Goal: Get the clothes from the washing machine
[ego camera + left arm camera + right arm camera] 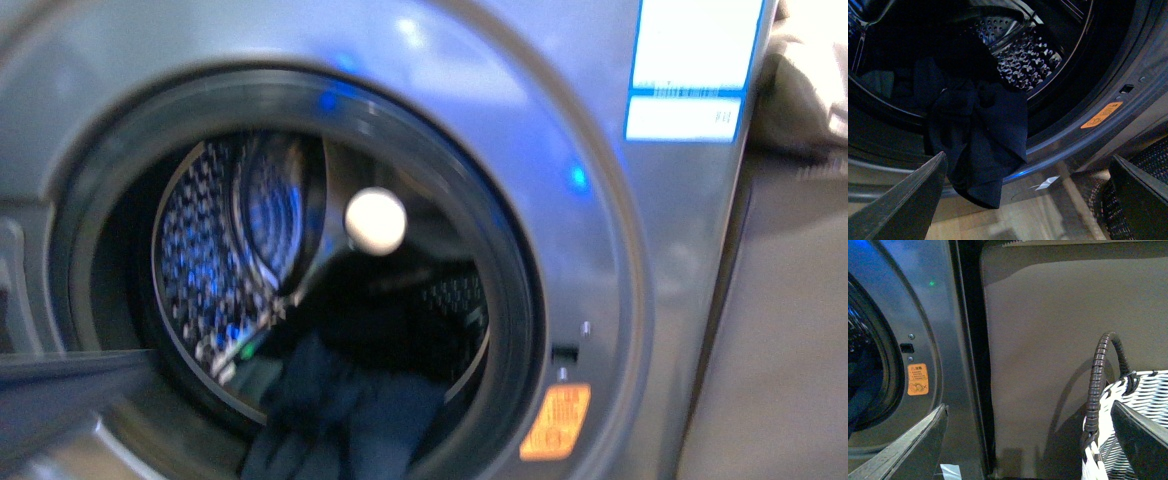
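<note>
Currently, navy clothes hang over the lower rim of the washing machine mouth, partly inside the perforated drum. Left gripper is spread wide and empty, near the bundle. Right gripper is equally wide and empty, near the woven basket.

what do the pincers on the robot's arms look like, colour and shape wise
Both look alike. The left pincer has two dark grey, near-black fingers, flat-faced wedges tapering to a tip, with a paler lit edge. The right pincer shows the same pair. No cables, markings or logos show on either; the arms themselves are not clearly seen.
</note>
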`<action>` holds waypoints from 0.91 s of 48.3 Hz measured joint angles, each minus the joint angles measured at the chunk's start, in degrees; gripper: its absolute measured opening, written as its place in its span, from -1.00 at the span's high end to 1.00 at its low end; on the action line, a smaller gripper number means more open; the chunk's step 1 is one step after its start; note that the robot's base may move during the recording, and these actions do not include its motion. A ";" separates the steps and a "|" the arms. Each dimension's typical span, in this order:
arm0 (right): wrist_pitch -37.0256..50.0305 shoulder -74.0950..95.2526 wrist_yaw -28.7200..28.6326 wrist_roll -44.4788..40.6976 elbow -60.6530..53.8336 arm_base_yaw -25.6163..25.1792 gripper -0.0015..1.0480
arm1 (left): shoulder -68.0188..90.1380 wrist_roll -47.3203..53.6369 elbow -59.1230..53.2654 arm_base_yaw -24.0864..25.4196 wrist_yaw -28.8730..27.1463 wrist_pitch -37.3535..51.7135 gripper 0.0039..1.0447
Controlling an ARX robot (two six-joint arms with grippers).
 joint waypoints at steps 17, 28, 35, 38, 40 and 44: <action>0.00 0.00 0.02 0.00 0.00 0.00 -0.85 | 18.73 0.66 8.52 -4.20 -2.67 8.37 -0.88; 0.00 0.00 0.02 0.00 0.00 0.00 -0.85 | 28.41 0.72 13.66 -4.96 -4.11 10.91 -0.88; 0.00 0.00 0.02 0.00 0.00 0.00 -0.85 | 32.41 0.76 16.57 -5.16 -5.07 11.56 -0.88; 0.00 0.00 0.02 -0.02 0.00 0.00 -0.85 | 33.88 0.76 17.81 -5.22 -5.79 11.63 -0.88; 0.00 0.00 0.02 0.00 0.00 0.00 -0.85 | 35.10 0.74 18.80 -5.22 -6.38 11.63 -0.88; 0.00 0.00 0.02 0.00 0.00 0.00 -0.85 | 37.24 0.66 20.57 -5.25 -8.02 11.43 -0.88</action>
